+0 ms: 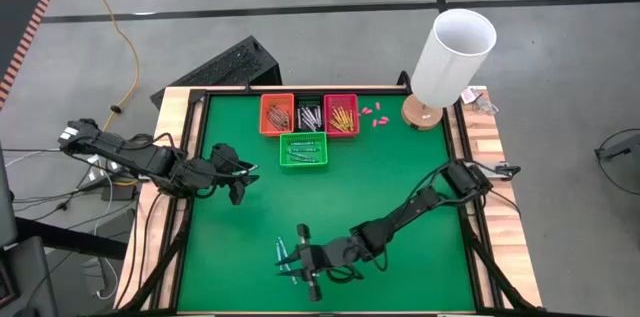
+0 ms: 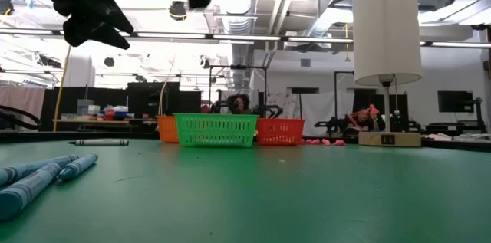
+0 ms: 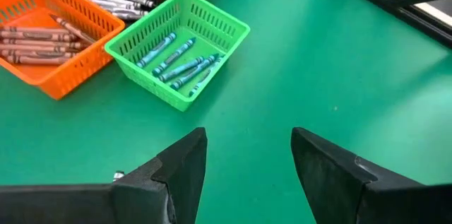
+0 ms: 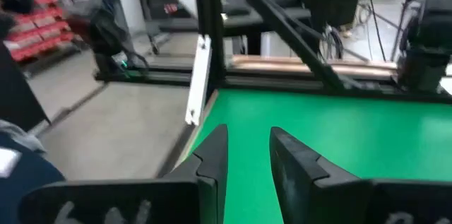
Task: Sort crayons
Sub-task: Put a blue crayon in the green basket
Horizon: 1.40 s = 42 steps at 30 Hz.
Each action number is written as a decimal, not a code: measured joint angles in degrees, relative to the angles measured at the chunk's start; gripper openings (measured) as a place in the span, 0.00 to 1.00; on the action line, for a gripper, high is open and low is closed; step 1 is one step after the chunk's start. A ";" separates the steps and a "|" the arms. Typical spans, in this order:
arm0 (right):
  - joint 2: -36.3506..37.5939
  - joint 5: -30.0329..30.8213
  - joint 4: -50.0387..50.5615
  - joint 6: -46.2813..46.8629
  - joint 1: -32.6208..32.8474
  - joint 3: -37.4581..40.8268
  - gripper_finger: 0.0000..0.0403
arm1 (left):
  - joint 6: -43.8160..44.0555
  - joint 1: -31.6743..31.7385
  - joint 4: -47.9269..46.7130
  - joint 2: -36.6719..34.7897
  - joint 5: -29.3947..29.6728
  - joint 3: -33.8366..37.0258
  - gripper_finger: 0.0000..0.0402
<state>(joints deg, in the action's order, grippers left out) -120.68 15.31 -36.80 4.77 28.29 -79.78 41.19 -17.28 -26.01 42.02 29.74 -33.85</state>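
Observation:
A few blue-teal crayons (image 1: pixel 282 253) (image 2: pixel 38 175) lie loose on the green table near its front edge. My right gripper (image 1: pixel 297 261) (image 4: pixel 247 155) hovers right beside them. It points level toward the table's left side, is open, and has nothing between its fingers. My left gripper (image 1: pixel 245 179) (image 3: pixel 247 159) hangs open above the table's left half, tilted down toward the baskets. A green basket (image 3: pixel 176 47) holds blue crayons. An orange basket (image 3: pixel 49 47) holds reddish-brown ones, a dark basket (image 1: pixel 309 115) grey ones, and a red basket (image 1: pixel 341 114) orange-yellow ones.
A lamp with a white shade (image 1: pixel 452 55) stands on a wooden base at the far right corner, with small pink bits (image 1: pixel 372 115) beside it. A single dark crayon (image 2: pixel 100 142) lies alone on the table's left part. Black rails frame the green surface (image 1: pixel 400 177).

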 joint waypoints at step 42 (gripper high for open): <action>-2.34 10.00 19.28 14.59 -6.53 -2.35 0.25 | 3.09 0.01 -0.01 0.00 2.13 0.00 0.49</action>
<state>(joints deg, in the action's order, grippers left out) -123.02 25.31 -17.52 19.36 21.76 -82.13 44.28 -17.27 -26.02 42.02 31.87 -33.85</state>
